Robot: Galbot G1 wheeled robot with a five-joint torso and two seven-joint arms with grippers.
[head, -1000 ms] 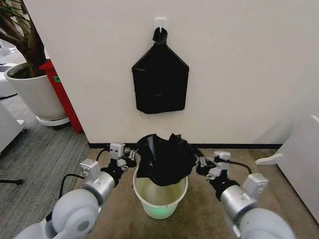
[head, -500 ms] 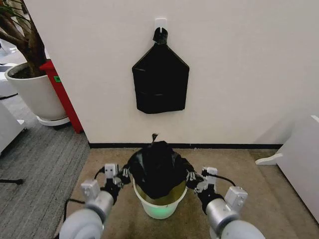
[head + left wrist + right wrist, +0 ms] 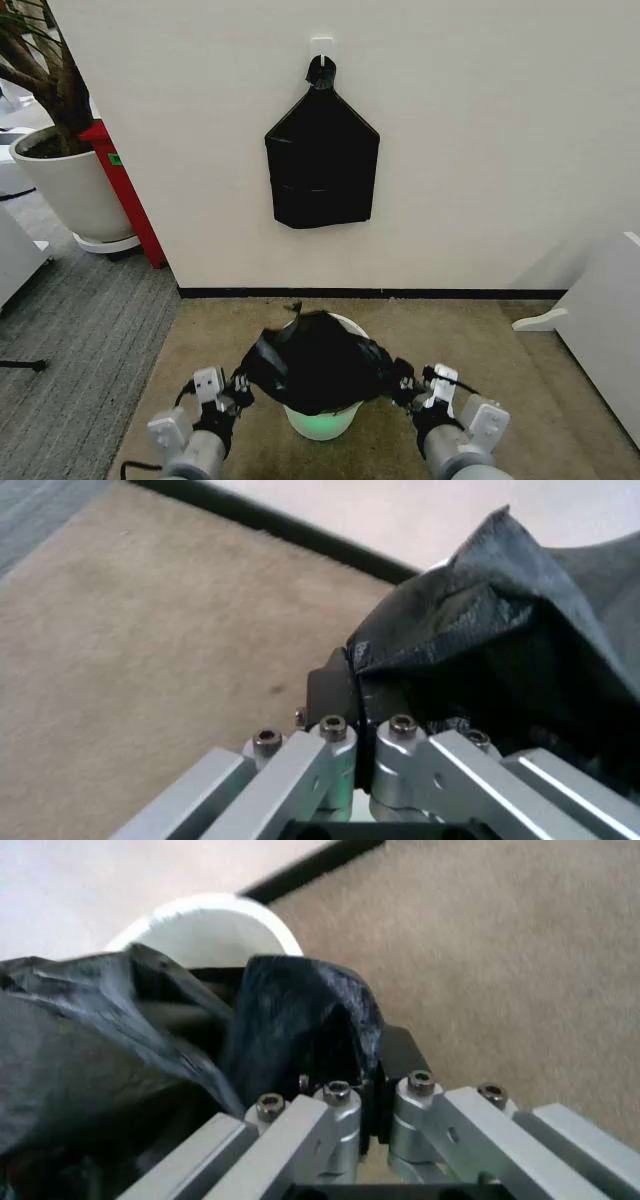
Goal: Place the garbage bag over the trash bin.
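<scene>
The glossy black garbage bag (image 3: 318, 362) is stretched between both grippers and drapes over the mouth of the white trash bin (image 3: 320, 420), whose far rim and pale green base show. My left gripper (image 3: 243, 385) is shut on the bag's left edge (image 3: 400, 660). My right gripper (image 3: 402, 380) is shut on the bag's right edge (image 3: 300, 1027). Both sit level with the bin's rim, one at each side. The right wrist view shows the bin's white rim (image 3: 205, 922) beyond the bag.
A flat black bundle of bags (image 3: 322, 160) hangs from a wall hook above the bin. A large white plant pot (image 3: 65, 190) and a red object (image 3: 125, 190) stand at the left. Beige carpet (image 3: 520, 370) surrounds the bin; a white panel (image 3: 600, 320) is at right.
Both grippers have come down and toward me with the bag, which now lies lower and wider over the bin's mouth. The bin's inside has become covered.
</scene>
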